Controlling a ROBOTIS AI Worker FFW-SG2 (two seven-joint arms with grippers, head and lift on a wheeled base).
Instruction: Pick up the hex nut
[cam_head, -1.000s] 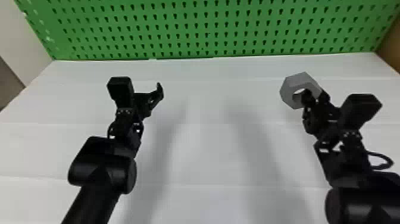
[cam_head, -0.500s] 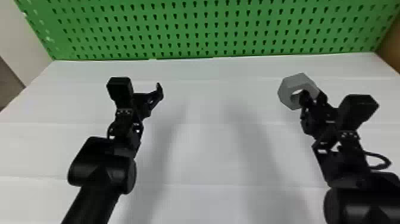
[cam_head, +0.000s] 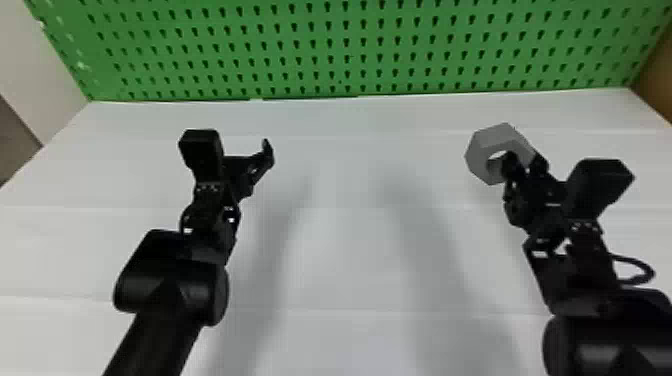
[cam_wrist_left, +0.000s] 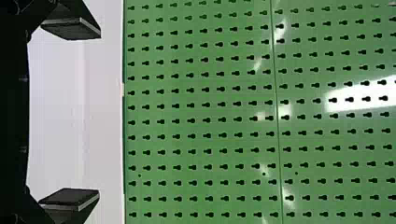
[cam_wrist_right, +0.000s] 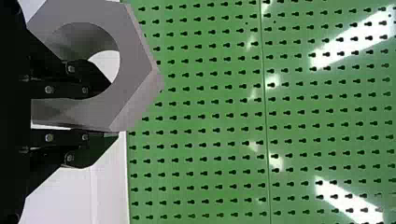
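In the head view my right gripper (cam_head: 524, 167) is shut on the grey hex nut (cam_head: 517, 137), gripping its near right side above the white table. The right wrist view has the hex nut (cam_wrist_right: 133, 70) with one finger through its hole and the other against its outer face; the wall between them is clamped by my right gripper (cam_wrist_right: 100, 112). My left gripper (cam_head: 260, 162) stands over the left half of the table. In the left wrist view, the fingers of my left gripper (cam_wrist_left: 72, 114) are wide apart, with nothing between them.
The white table (cam_head: 345, 260) spreads beneath both arms, with their soft shadows on it. A green pegboard (cam_head: 320, 50) rises along the back edge. A pale wall panel (cam_head: 45, 65) borders the left side, and a brown panel (cam_head: 656, 75) stands at the far right.
The right gripper and the hex nut in it have shifted slightly to the left in the head view. The left arm holds its place.
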